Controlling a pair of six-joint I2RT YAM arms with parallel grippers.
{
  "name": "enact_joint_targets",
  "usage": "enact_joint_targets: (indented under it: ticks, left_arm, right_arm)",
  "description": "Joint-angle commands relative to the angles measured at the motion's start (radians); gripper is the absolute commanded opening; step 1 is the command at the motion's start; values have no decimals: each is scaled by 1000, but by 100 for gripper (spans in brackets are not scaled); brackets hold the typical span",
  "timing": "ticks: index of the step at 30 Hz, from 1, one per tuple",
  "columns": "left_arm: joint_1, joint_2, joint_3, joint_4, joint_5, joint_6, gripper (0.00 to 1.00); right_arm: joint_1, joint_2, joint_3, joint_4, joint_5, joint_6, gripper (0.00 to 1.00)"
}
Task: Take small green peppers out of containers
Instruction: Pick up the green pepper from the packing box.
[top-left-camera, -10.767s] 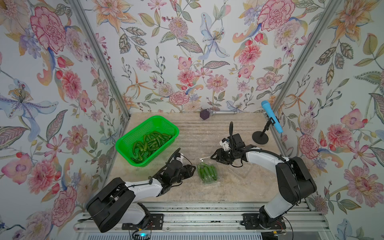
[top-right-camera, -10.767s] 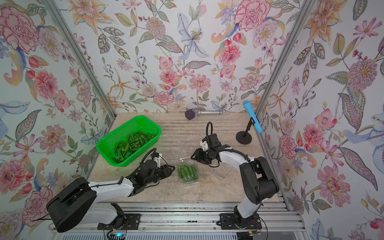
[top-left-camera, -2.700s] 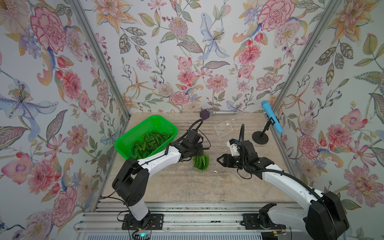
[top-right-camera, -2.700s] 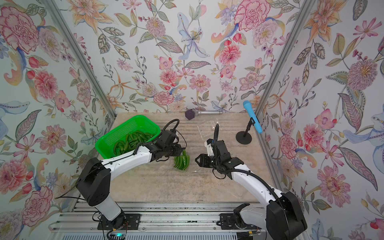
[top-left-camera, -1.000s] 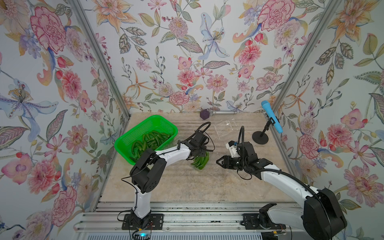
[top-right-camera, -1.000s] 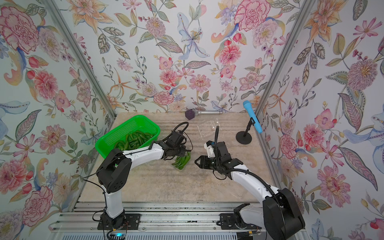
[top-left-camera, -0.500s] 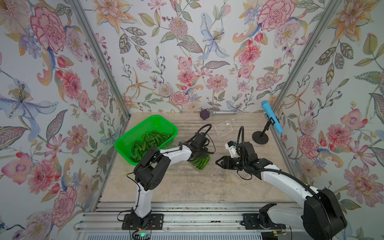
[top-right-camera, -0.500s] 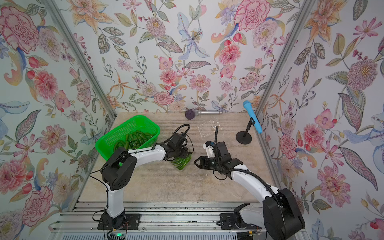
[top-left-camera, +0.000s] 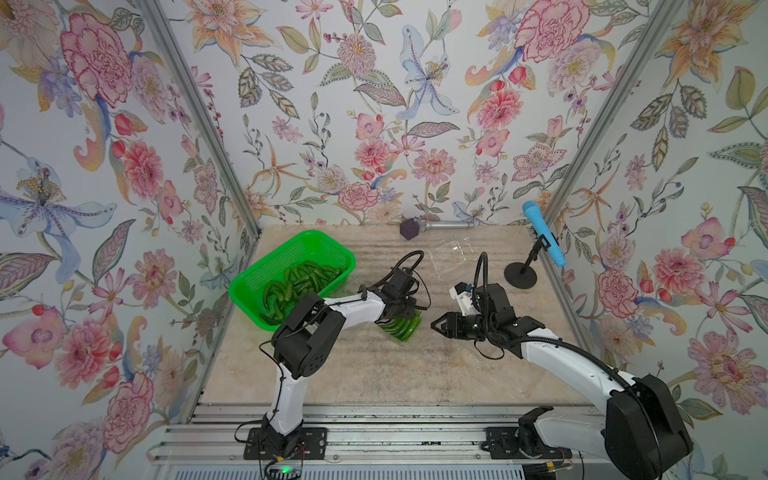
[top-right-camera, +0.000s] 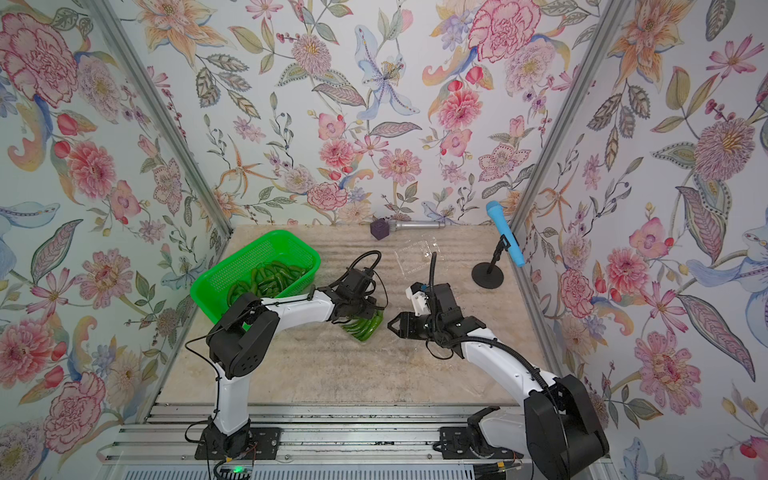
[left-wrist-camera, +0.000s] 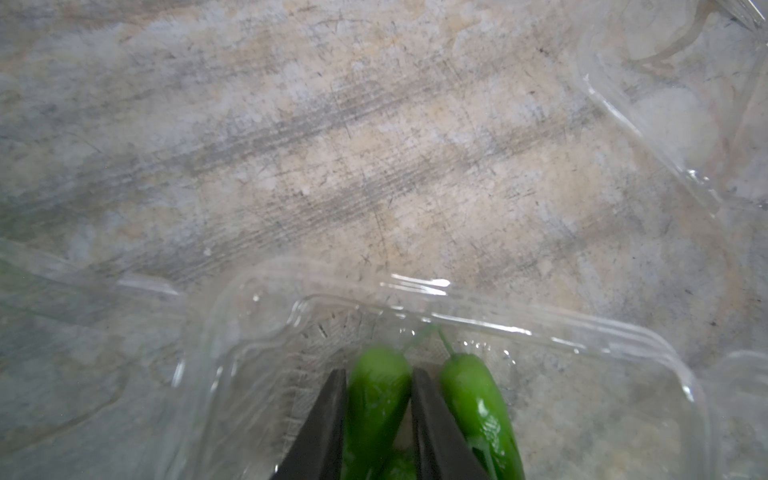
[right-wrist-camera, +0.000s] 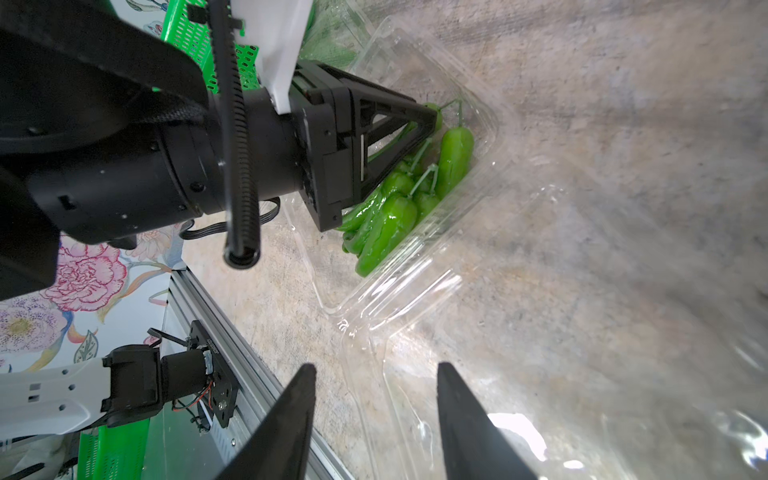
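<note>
The left gripper (left-wrist-camera: 378, 374) clamps one small green pepper (left-wrist-camera: 376, 403) among others inside the open clear container (left-wrist-camera: 582, 332) at mid-table, while the right gripper (right-wrist-camera: 378, 368), jaws apart and empty, sits just beside that container.

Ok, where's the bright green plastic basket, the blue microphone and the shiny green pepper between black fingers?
Bright green plastic basket (top-left-camera: 270, 266): a top view, its bare mesh.
Blue microphone (top-left-camera: 540, 226): a top view, its body.
Shiny green pepper (left-wrist-camera: 376, 395): left wrist view, its middle.

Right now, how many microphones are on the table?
2. A blue microphone is clipped to a black stand at the table's back right corner. A silver microphone with a purple head lies along the back edge. None seems hidden.
</note>
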Motion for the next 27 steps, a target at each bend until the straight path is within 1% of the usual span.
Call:
enact_joint_targets:
  ticks: [1, 5, 9, 11, 13, 15, 20, 22, 27]
  left_arm:
    - [11, 34, -8, -29, 17, 25, 34]
    - [14, 52, -10, -47, 30, 32, 38]
    - [16, 62, -5, -59, 32, 34, 37]
    - [17, 67, -1, -69, 34, 32, 33]
    - [17, 67, -2, -71, 33, 32, 24]
    - [17, 59, -5, -68, 32, 27, 19]
    - [17, 5, -13, -65, 15, 18, 8]
    - [16, -28, -16, -66, 11, 15, 2]
    - [18, -92, -13, -107, -33, 5, 0]
  right_arm:
    - [-5, 7, 23, 14, -14, -5, 49]
    - [-4, 4, 33, 9, -12, -5, 49]
    - [-4, 14, 41, 8, -14, -6, 48]
    - [-4, 18, 45, 8, -12, -6, 47]
    - [-4, 19, 46, 7, -10, -6, 46]
    - [-5, 17, 48, 5, -9, -5, 46]
    - [-5, 17, 52, 5, -4, -6, 45]
    - [-5, 20, 55, 5, -5, -7, 45]
    - [-5, 32, 75, 4, -9, -9, 45]
